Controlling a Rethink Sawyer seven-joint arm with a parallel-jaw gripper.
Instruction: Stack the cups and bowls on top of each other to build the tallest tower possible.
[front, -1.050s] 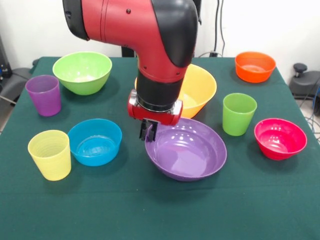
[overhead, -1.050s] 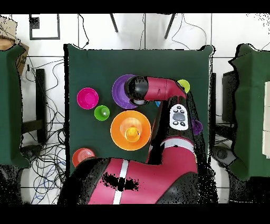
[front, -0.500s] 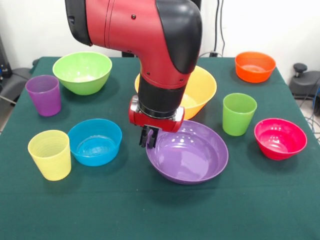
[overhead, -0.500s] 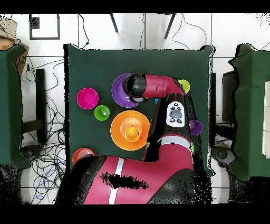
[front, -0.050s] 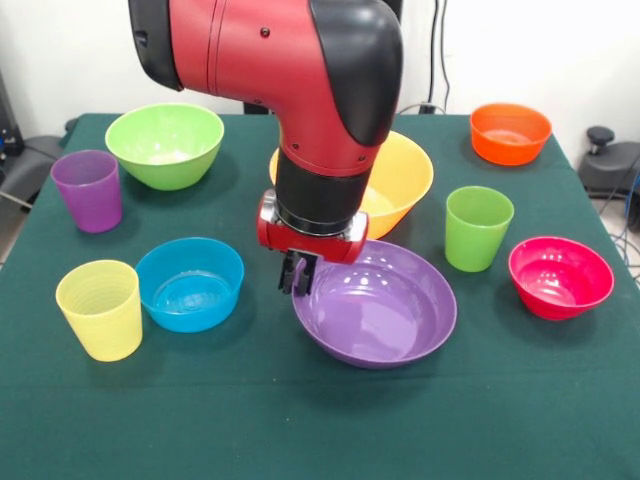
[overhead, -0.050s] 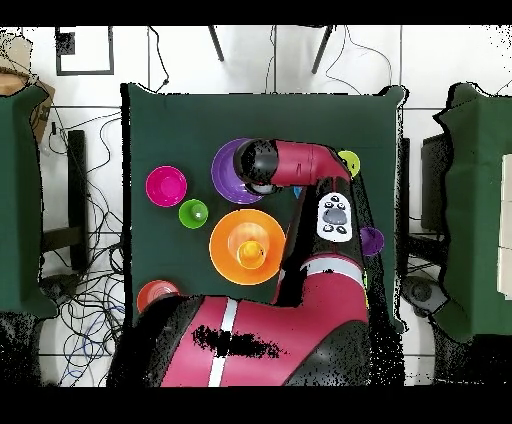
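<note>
Your gripper (front, -0.050s: 297, 274) is down at the near-left rim of the wide purple bowl (front, -0.050s: 378, 313), its dark fingers drawn close together on that rim, so you seem to have the bowl pinched by its edge; whether it is lifted off the green tablecloth (front, -0.050s: 300, 420) I cannot tell. The large orange-yellow bowl (front, -0.050s: 402, 172) sits just behind it, and the overhead view shows a yellow cup (overhead, -0.050s: 250, 252) inside. Nothing is stacked as a tower yet: the green cup (front, -0.050s: 478, 228), pink-red bowl (front, -0.050s: 560, 277), orange-red bowl (front, -0.050s: 510, 132), blue bowl (front, -0.050s: 190, 283), pale yellow cup (front, -0.050s: 100, 308), purple cup (front, -0.050s: 88, 189) and light green bowl (front, -0.050s: 165, 144) all stand apart. You look to be at the step of moving the purple bowl; next, open your fingers and let go of it where it is
</note>
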